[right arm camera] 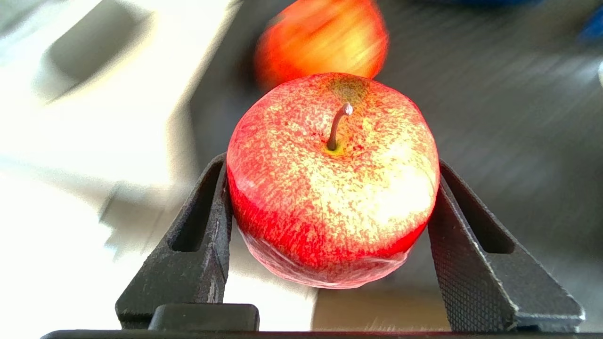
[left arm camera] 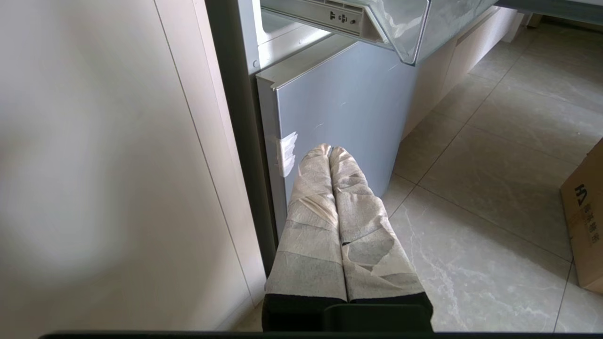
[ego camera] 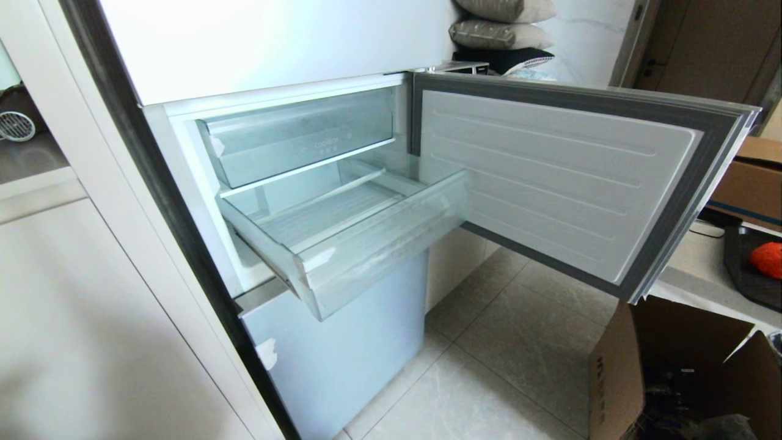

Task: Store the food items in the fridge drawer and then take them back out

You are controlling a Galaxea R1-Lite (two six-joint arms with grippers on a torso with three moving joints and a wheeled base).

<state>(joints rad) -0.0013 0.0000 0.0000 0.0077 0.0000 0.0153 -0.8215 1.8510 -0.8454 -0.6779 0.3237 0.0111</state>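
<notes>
The left gripper (left arm camera: pixel 330 153) hangs low with its two tape-wrapped fingers (left arm camera: pixel 311 221) pressed together, holding nothing. Just beyond the fingertips stands a pale blue lower fridge door (left arm camera: pixel 348 108) with a white tape scrap (left arm camera: pixel 286 153) on its edge. Above and past the gripper juts a corner of the fridge drawer (left arm camera: pixel 410 28). Grey floor tiles (left arm camera: pixel 490 188) spread to one side, a cardboard box (left arm camera: pixel 586 221) at their far edge.

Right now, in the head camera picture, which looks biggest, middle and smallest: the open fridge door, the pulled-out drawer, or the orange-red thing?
1. Fridge door
2. Fridge drawer
3. Orange-red thing, partly cut off at the picture's edge
</notes>
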